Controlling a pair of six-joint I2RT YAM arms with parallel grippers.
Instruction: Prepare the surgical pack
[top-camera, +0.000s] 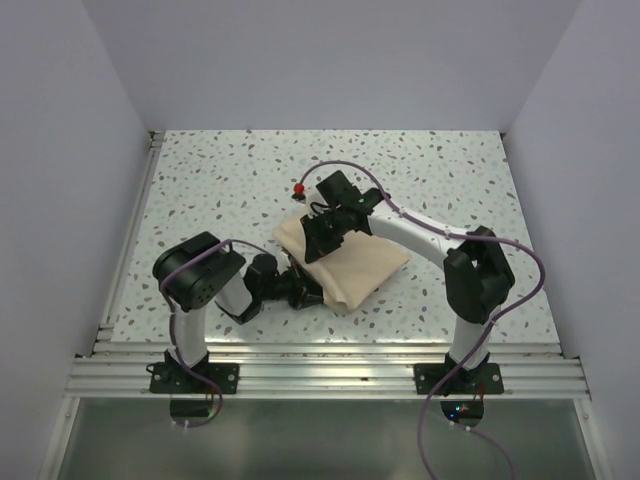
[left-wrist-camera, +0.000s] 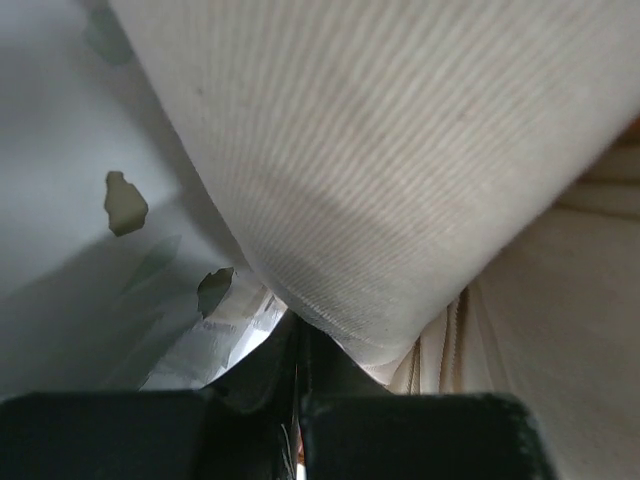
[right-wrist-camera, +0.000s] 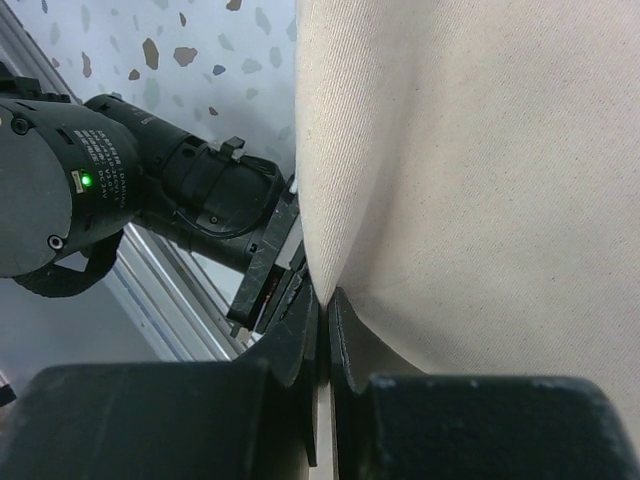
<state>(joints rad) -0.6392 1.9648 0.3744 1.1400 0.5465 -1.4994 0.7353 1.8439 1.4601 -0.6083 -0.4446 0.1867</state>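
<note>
Seen from overhead, a white speckled desk (top-camera: 220, 190) stood inside pale walls, with two black-and-white robot arms bolted to a metal rail (top-camera: 330, 372) at its near edge. The surgical pack (top-camera: 350, 262), a plain tan cloth bundle with nothing of its contents showing, lay near the middle of the desk, turned so that one corner pointed toward the rail. A small red object (top-camera: 298, 188) sat on the desk just beyond the bundle's far left corner, apart from it.

The left end effector (top-camera: 308, 292) lay low, reaching in from the left to meet the bundle's near left edge. Its wrist camera showed the cloth (left-wrist-camera: 400, 170) filling most of the view and sloping down to the dark fingers (left-wrist-camera: 262, 365), which were drawn together with no gap between them. Their tips touched the bottom of a fold, but it could not be told whether any fabric was caught.

The right arm reached over from the right, its end effector (top-camera: 322, 240) pointing down onto the bundle's left part. From its wrist camera, its fingers (right-wrist-camera: 290, 340) stood almost together, only a thin slit between them, with the tips pressed into a crease of the cloth (right-wrist-camera: 470, 180). Whether fabric was pinched there could not be told. The left arm's black wrist, with a green light on it, showed just beside that crease against the cloth's edge
</note>
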